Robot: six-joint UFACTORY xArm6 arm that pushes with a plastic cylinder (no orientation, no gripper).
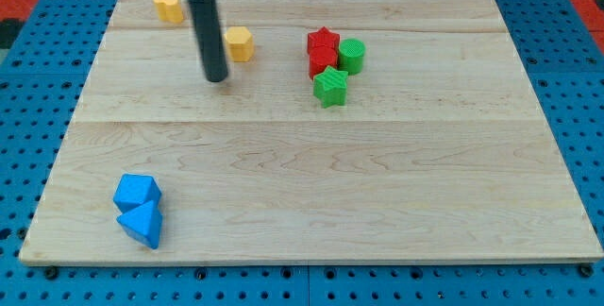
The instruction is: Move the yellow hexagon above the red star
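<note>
Beside yellow hexagon [239,43], my tip [217,78] just left, rod upright

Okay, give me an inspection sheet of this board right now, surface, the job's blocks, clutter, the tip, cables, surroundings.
Surface: pale wooden board, flat, no damage seen.
Job's things: yellow hexagon at the view's upper left of centre; red star to its right, touching the red block below it.
Clutter: second yellow block near the top left edge; green cylinder and green star beside the red pair; two blue blocks, touching, at bottom left.
Grippers: none; my tip sits just left of and below the yellow hexagon, contact unclear.
Cables: nothing seen.
Surroundings: blue perforated panel around the board.
</note>
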